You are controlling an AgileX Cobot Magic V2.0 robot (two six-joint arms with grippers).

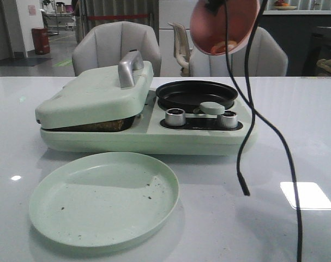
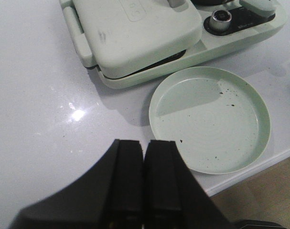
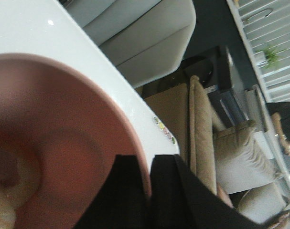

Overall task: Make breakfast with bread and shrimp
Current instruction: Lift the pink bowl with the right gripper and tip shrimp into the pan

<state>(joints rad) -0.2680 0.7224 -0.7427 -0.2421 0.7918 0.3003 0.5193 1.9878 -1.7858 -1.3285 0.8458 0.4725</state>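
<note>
Above the far right of the desk, the right fingers (image 3: 149, 191) pinch the rim of a pink, round, smooth-sided bowl (image 1: 224, 24), one finger inside and one outside, closed tight on the wall. The bowl hangs tilted, its mouth turned down toward the black round frying pan (image 1: 197, 94) of the mint-green breakfast cooker (image 1: 149, 123). At its lower lip lie orange-red curved shrimp (image 1: 222, 48); how many I cannot tell, as the wrist view is dim and blurred.

High on the near left, the left fingers (image 2: 145, 176) are pressed together with nothing between them, hanging over the white glossy desk (image 2: 39, 95).

Risk, as I judge it: the bowl sits high, so shrimp tipped from there could bounce off the pan's rim onto the desk. The thin rim grip could also let the bowl swing as it tilts. A black cable (image 1: 247, 136) dangles in front of the cooker.

Under the closed green lid (image 1: 94, 95), a brown edge, probably the bread (image 1: 102, 125), shows in the gap. The pale green round plate (image 1: 105, 199) in front holds only dark crumbs.
</note>
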